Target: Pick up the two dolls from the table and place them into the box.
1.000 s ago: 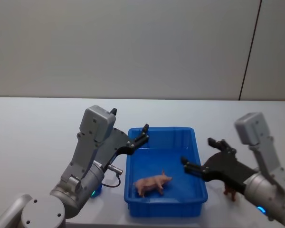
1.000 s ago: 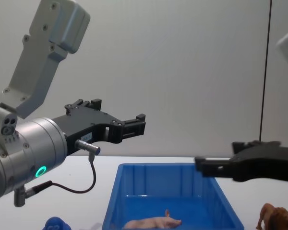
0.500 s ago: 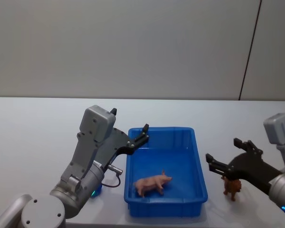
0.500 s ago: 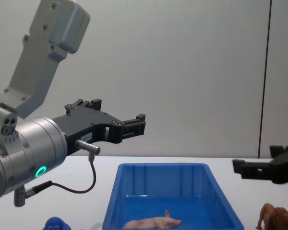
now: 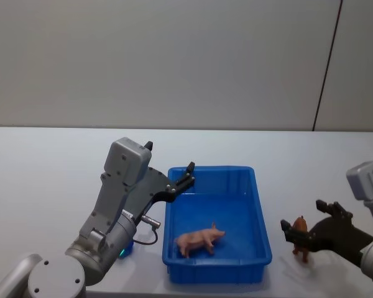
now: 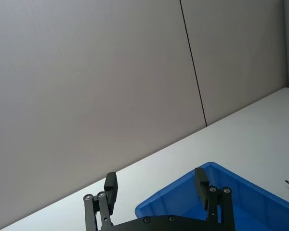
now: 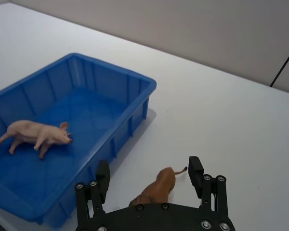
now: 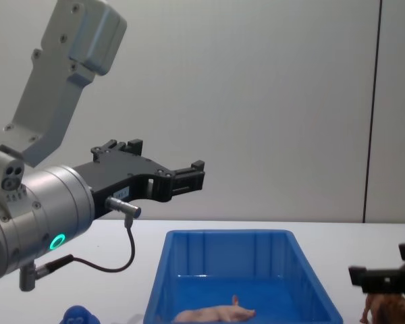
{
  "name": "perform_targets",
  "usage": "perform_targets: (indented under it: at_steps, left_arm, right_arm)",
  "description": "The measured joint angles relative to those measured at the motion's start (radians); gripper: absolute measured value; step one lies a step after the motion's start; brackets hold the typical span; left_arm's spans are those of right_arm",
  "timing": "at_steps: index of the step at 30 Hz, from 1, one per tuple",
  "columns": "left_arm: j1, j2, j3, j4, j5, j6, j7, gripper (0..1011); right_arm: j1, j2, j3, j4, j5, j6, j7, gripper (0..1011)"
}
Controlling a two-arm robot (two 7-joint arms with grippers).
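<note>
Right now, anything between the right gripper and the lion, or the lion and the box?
Nothing visible. The right gripper has its jaws open either side of the lion on the table. Toward the box, only its near wall needs clearing. The left gripper hangs open by the box's left rim.

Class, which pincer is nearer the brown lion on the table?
Right. The right pincer is open just above the lion; the left pincer hangs open by the left side of the box.

Pale pink toy pig (image 5: 199, 239) stands inside the bright blue plastic bin (image 5: 214, 169); brown toy lion (image 7: 156, 187) stands just right of it on the white tabletop (image 5: 50, 174).
</note>
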Motion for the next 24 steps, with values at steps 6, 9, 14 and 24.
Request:
perform_targets:
  at_steps: [6, 9, 14, 24]
  left_arm:
    - [0.0, 0.0, 0.0, 0.0, 0.0, 0.0, 0.0, 1001]
    - [0.0, 0.0, 0.0, 0.0, 0.0, 0.0, 0.0, 1001]
    - [0.0, 0.0, 0.0, 0.0, 0.0, 0.0, 0.0, 1001]
    - [0.0, 0.0, 0.0, 0.0, 0.0, 0.0, 0.0, 1001]
  right_arm:
    - [0.001, 0.001, -0.007, 0.015, -0.021, 0.034, 0.01, 1001]
    - [0.002, 0.0, -0.011, 0.021, -0.031, 0.049, 0.013, 1001]
    - [0.005, -0.003, -0.017, 0.03, -0.045, 0.071, 0.014, 1001]
    - [0.009, -0.009, -0.022, 0.043, -0.061, 0.098, 0.005, 746]
